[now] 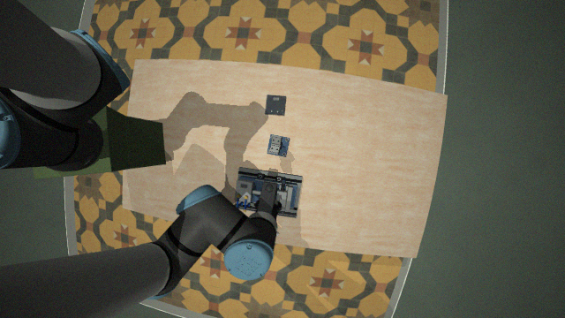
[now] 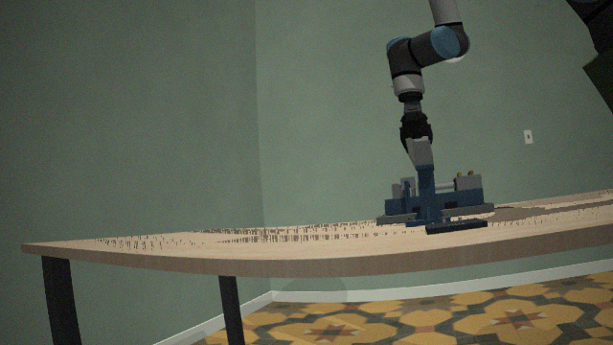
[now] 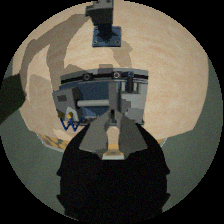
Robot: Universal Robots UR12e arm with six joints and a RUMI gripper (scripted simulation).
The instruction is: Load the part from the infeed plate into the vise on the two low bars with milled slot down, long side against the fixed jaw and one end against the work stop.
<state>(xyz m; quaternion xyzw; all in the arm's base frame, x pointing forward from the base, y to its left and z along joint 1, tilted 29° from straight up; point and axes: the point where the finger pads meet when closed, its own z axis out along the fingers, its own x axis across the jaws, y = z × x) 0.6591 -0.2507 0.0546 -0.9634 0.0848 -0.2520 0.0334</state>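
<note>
My gripper [image 3: 112,110] is shut with nothing between the fingers. Its tips reach down into the open vise [image 3: 102,97] between the jaws. In the overhead view the gripper [image 1: 269,194] stands over the middle of the vise [image 1: 270,193]. A grey block that looks like the part [image 3: 126,106] lies in the vise just right of my fingertips; the fingers hide most of it, and I cannot tell which way its slot faces. The air cylinder's rod [image 3: 92,103] runs in from the left. The dark infeed plate [image 1: 275,105] is bare. In the side view the gripper [image 2: 418,144] points down at the vise [image 2: 433,198].
The blue V-block [image 1: 278,146] stands between the infeed plate and the vise, and shows at the top of the wrist view [image 3: 106,31]. The vise is close to the table's near edge. My arm's elbow [image 1: 247,258] hangs over that edge.
</note>
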